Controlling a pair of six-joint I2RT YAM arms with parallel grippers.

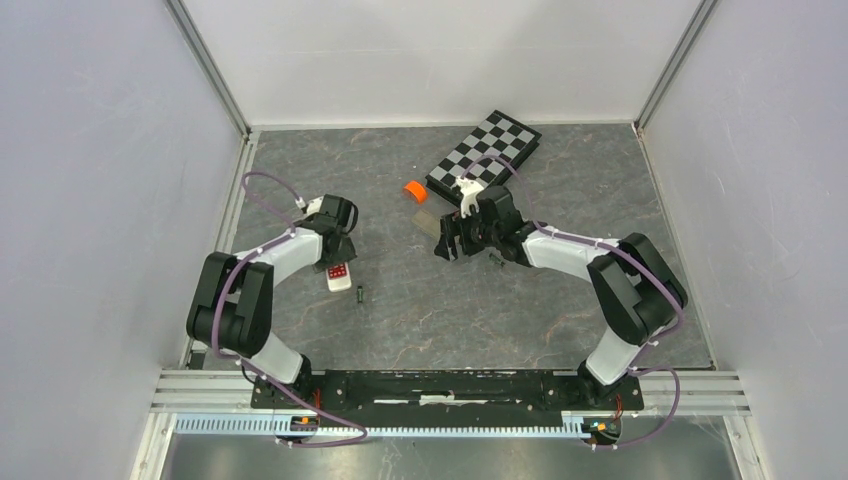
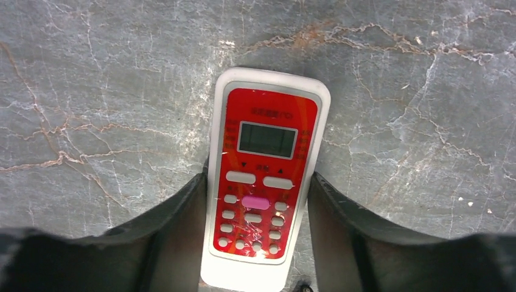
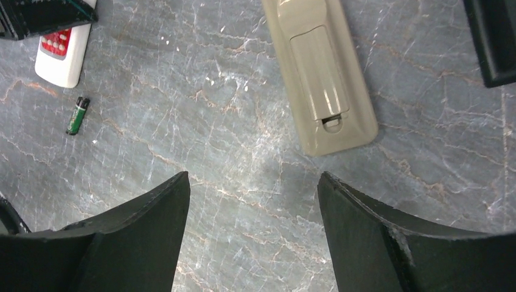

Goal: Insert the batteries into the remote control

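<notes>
A white remote control with a red face (image 2: 265, 176) lies face up on the marbled table, also in the top view (image 1: 339, 277). My left gripper (image 2: 258, 182) is closed across its button end, a finger touching each long side. A slim green battery (image 3: 77, 115) lies just right of that remote (image 1: 358, 294). A second dark battery (image 1: 495, 260) lies beside my right arm. My right gripper (image 3: 252, 182) is open and empty over bare table, a little short of a beige remote (image 3: 319, 79) that lies back up with its cover closed.
An orange roll (image 1: 413, 189) and a folded chessboard (image 1: 485, 150) lie at the back, behind the right gripper. The board's dark edge (image 3: 493, 42) shows at the right wrist view's top right. Grey walls close in both sides.
</notes>
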